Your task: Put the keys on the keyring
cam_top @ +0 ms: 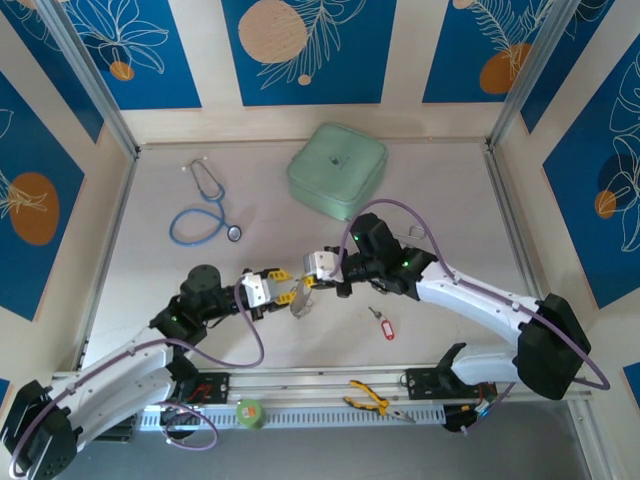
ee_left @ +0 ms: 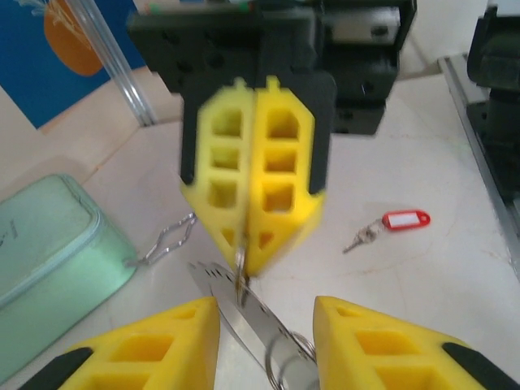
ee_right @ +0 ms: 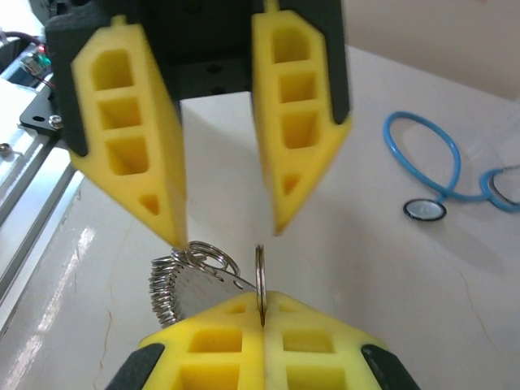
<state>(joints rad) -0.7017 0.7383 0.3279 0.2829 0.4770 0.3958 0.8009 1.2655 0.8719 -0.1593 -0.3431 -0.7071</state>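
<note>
My right gripper [ee_right: 262, 313] is shut on a thin silver ring of the keyring [ee_right: 258, 276], held edge-on. From that ring hangs a flat perforated metal strip [ee_left: 252, 325] carrying a stack of split rings [ee_right: 166, 288]. The open left gripper [ee_left: 264, 313] faces the right one [ee_left: 248, 264], its fingers either side of the strip, one fingertip [ee_right: 172, 236] close beside the rings. The two grippers meet above mid-table [cam_top: 298, 285]. A small key with a red tag [cam_top: 385, 325] lies on the table right of them [ee_left: 390, 221]. I see no dark-headed keys.
A mint-green zip case [cam_top: 337, 170] sits at the back. A blue stethoscope [cam_top: 205, 215] lies back left. A silver carabiner [ee_left: 166, 240] rests beside the case. Yellow-handled pliers [cam_top: 375, 402] and a green tape roll [cam_top: 250, 412] lie on the front rail.
</note>
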